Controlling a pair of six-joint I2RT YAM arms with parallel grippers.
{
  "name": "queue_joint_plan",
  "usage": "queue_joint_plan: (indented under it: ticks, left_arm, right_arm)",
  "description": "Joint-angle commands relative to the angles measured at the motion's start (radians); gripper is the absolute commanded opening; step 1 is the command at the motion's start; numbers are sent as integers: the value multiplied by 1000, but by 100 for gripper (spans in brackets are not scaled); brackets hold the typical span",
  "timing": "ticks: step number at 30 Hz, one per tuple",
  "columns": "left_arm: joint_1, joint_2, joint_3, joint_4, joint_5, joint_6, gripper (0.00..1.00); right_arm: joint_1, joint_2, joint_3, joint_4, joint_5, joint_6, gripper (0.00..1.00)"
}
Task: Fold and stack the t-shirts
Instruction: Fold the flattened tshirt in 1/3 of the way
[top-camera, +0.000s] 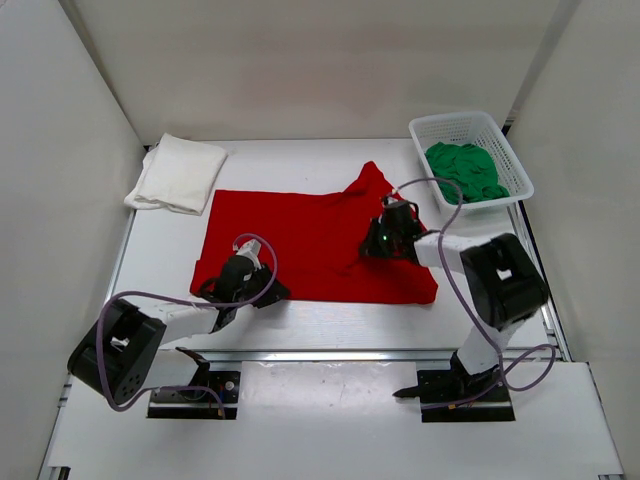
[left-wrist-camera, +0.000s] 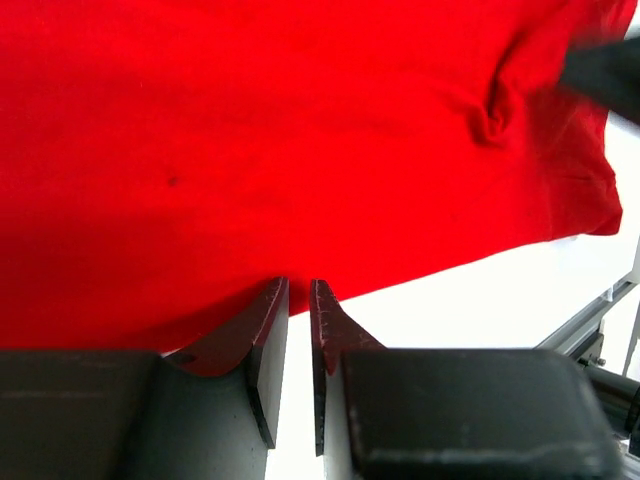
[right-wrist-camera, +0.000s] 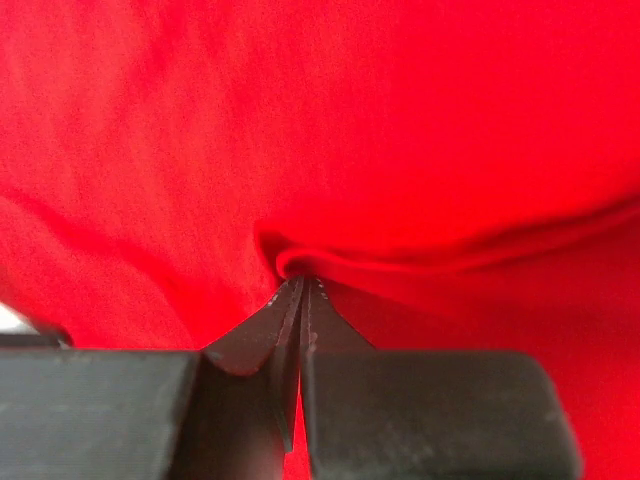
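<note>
The red t-shirt (top-camera: 310, 240) lies spread flat in the middle of the table, with one corner raised into a peak at the back right. My right gripper (top-camera: 378, 240) (right-wrist-camera: 303, 282) is shut, empty, just above a fold of the red t-shirt (right-wrist-camera: 350, 120) near its right side. My left gripper (top-camera: 262, 288) (left-wrist-camera: 298, 285) sits low at the near-left hem of the red t-shirt (left-wrist-camera: 300, 130). Its jaws stand a narrow gap apart, with bare table showing between them. The white t-shirt (top-camera: 180, 172) lies folded at the back left. The green t-shirt (top-camera: 465, 170) is bunched in the basket.
A white mesh basket (top-camera: 455, 122) stands at the back right corner. White walls enclose the table on three sides. A metal rail (top-camera: 350, 352) runs along the near edge in front of the arm bases.
</note>
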Motion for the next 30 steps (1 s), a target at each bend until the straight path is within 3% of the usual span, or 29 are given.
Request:
queue_joint_plan:
  ticks: [1, 4, 11, 26, 28, 30]
  left_arm:
    - [-2, -27, -12, 33, 16, 1, 26]
    - [4, -51, -26, 33, 23, -2, 26]
    - [12, -107, -38, 36, 20, -10, 27]
    - [-176, 37, 59, 105, 78, 2, 26]
    - [-180, 56, 55, 115, 90, -8, 27]
    - [-186, 74, 54, 127, 90, -7, 28]
  right_arm:
    - [-27, 108, 225, 57, -43, 11, 0]
    - [-36, 173, 399, -35, -59, -15, 0]
    - [-125, 197, 535, -106, -19, -79, 0]
    - [-185, 530, 864, -238, -59, -102, 0]
    - [-191, 538, 869, -220, -57, -93, 7]
    - [-194, 553, 873, -203, -72, -82, 21]
